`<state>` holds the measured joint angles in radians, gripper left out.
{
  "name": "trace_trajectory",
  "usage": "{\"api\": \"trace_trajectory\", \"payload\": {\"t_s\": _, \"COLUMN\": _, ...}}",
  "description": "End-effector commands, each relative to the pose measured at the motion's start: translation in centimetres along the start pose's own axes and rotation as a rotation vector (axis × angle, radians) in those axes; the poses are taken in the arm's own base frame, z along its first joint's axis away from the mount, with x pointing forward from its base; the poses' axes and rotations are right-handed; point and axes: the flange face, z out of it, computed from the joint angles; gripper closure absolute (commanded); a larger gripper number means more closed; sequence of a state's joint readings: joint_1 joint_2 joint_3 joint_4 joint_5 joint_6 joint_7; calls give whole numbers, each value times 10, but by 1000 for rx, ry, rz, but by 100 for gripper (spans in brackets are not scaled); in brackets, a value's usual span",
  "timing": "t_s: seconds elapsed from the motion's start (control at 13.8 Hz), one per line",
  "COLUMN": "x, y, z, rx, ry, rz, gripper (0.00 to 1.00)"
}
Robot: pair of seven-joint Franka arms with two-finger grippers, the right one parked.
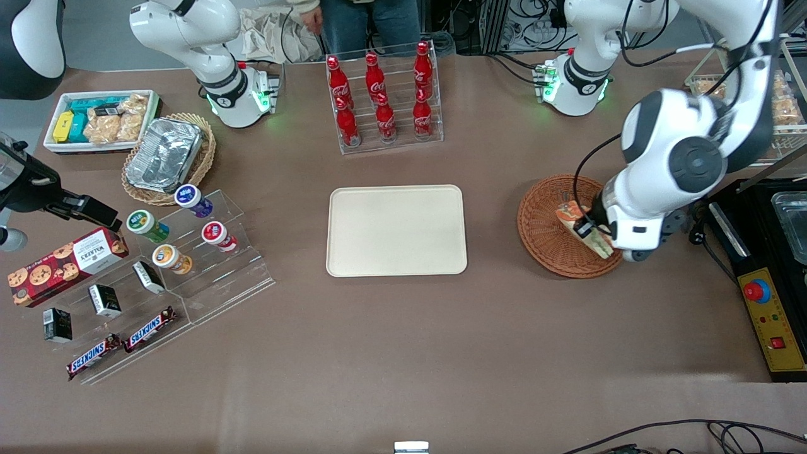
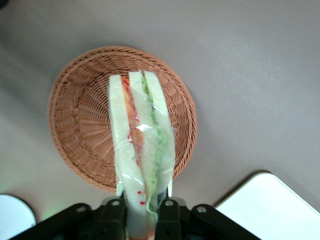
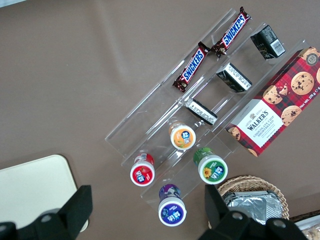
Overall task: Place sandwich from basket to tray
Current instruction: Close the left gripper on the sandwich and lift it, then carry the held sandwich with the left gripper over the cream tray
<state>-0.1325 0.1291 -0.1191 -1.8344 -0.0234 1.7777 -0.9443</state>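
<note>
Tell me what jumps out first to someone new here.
The gripper, shut on the sandwich and holding it above the basket. Next, the bare tray at mid-table, with red cola bottles racked farther from the front camera.

My left arm bends down at right of the front frame, forearm sloping toward frame centre, wrist pitched low. My gripper [image 1: 596, 234] sits right-centre in that view, fingers [image 2: 169, 206] clamped on the sandwich [image 2: 141, 150], held lifted above the basket [image 2: 82, 130]. Wedge runs lengthwise out from btwn the jaws.
</note>
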Motion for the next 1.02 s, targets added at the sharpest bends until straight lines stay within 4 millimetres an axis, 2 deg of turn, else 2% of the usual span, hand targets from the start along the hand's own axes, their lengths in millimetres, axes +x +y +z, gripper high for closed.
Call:
{"api": "trace_trajectory", "payload": {"t_s": 0.0, "x": 0, "y": -4, "z": -47, "rx": 28, "ry": -25, "rz": 80, "gripper": 100}}
{"api": "trace_trajectory", "payload": {"t_s": 0.15, "x": -4, "y": -11, "z": -90, "rx": 22, "ry": -31, "rz": 165, "gripper": 100}}
{"api": "trace_trajectory", "payload": {"t_s": 0.22, "x": -6, "y": -12, "z": -100, "rx": 15, "ry": -27, "rz": 173, "gripper": 100}}
{"api": "trace_trajectory", "payload": {"t_s": 0.44, "x": -14, "y": -8, "z": -102, "rx": 26, "ry": -26, "rz": 214, "gripper": 100}}
{"api": "trace_trajectory", "payload": {"t_s": 0.51, "x": -19, "y": -7, "z": -100, "rx": 43, "ry": -37, "rz": 287, "gripper": 100}}
{"api": "trace_trajectory", "payload": {"t_s": 0.65, "x": -53, "y": 11, "z": -96, "rx": 73, "ry": -53, "rz": 387, "gripper": 100}}
{"api": "trace_trajectory", "payload": {"t_s": 0.95, "x": -109, "y": 54, "z": -75, "rx": 62, "ry": -85, "rz": 393, "gripper": 100}}
